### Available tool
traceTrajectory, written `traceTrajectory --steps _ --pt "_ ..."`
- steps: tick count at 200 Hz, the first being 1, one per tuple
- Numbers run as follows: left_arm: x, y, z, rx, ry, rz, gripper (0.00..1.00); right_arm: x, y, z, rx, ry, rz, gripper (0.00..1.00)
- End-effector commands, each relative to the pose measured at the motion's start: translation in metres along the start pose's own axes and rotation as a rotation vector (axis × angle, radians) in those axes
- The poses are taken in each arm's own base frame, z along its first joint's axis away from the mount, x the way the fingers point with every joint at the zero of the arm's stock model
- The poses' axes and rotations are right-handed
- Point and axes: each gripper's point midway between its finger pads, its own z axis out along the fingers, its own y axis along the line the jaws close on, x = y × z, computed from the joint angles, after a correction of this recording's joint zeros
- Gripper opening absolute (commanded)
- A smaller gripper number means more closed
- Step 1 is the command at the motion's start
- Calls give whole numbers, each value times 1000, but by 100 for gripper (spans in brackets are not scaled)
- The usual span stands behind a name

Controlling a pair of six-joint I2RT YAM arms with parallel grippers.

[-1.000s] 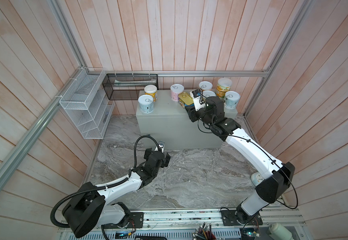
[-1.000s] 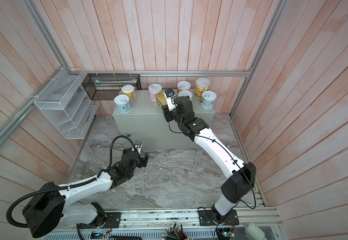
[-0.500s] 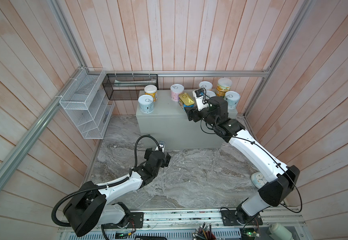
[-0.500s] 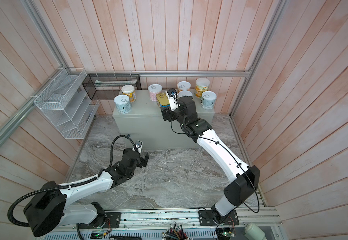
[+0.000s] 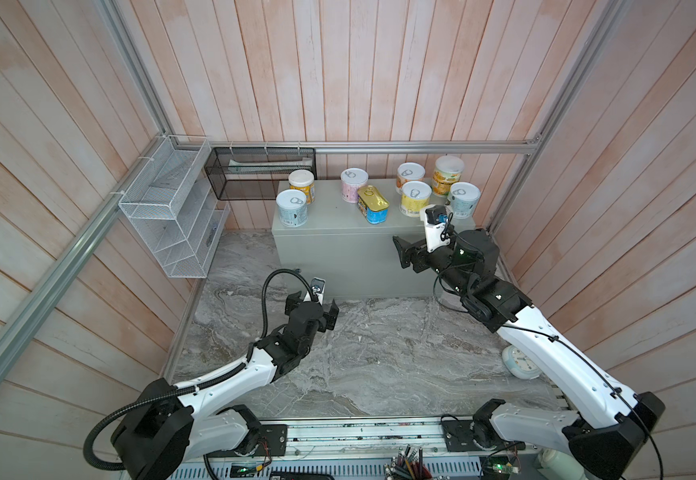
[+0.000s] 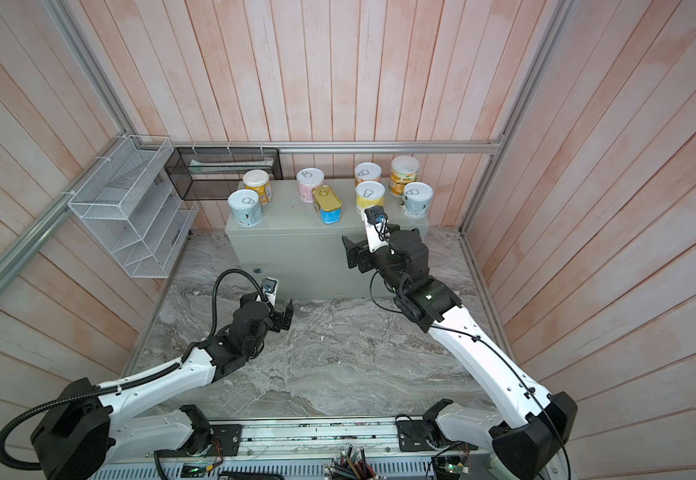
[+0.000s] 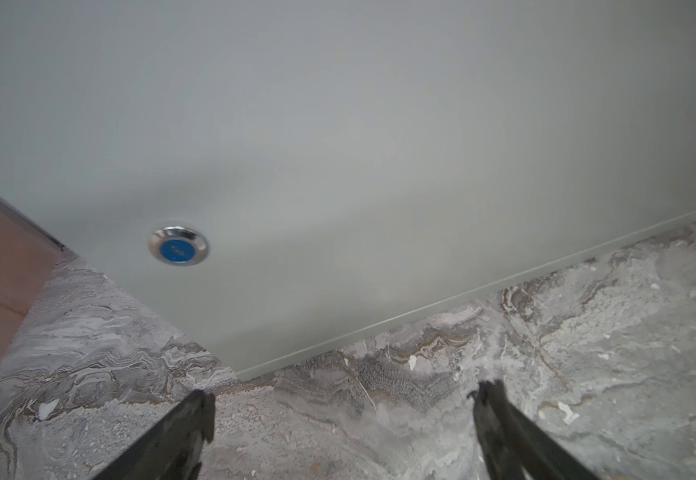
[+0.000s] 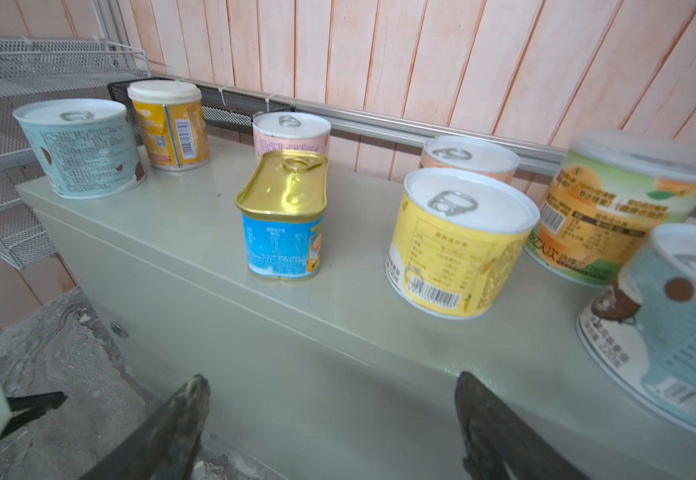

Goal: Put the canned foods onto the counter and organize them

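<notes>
Several round cans stand upright on the counter (image 5: 338, 222) in both top views, among them a pale blue can (image 5: 292, 208), a pink can (image 5: 354, 185), a yellow can (image 5: 415, 199) and a second pale blue can (image 5: 464, 200). The gold-topped tin (image 5: 373, 204) (image 8: 282, 216) stands near the counter's front edge, free of any gripper. My right gripper (image 5: 409, 258) (image 8: 334, 386) is open and empty, hanging before the counter's front face, below and right of the tin. Low over the marble by the counter's front, my left gripper (image 5: 312, 306) (image 7: 344, 399) is open and empty.
A white wire rack (image 5: 172, 216) hangs on the left wall. Beside it, a black mesh basket (image 5: 261, 172) hangs behind the counter's left end. A small pale clock (image 5: 519, 362) lies on the marble floor (image 5: 379, 353) under the right arm. The counter's front carries a round lock (image 7: 178, 245).
My right gripper has opened, let go of the gold-topped tin on the counter, and drawn back in front of the counter. The left arm has moved slightly.
</notes>
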Motion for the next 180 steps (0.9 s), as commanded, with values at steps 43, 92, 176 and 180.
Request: traceTrajectory --steps 43,92,176,180 --pt "-17 50 -25 -113 -117 -120 100 29 -58 -44 208 -154 62 94" --pt "-22 96 -36 -217 -158 -204 100 88 -130 -71 536 -211 120 95" --pt "-7 157 -20 -405 -177 -183 100 208 -212 -106 931 -112 175 95" --pt "-6 161 -18 -409 -176 -184 100 212 -215 -108 939 -114 188 95"
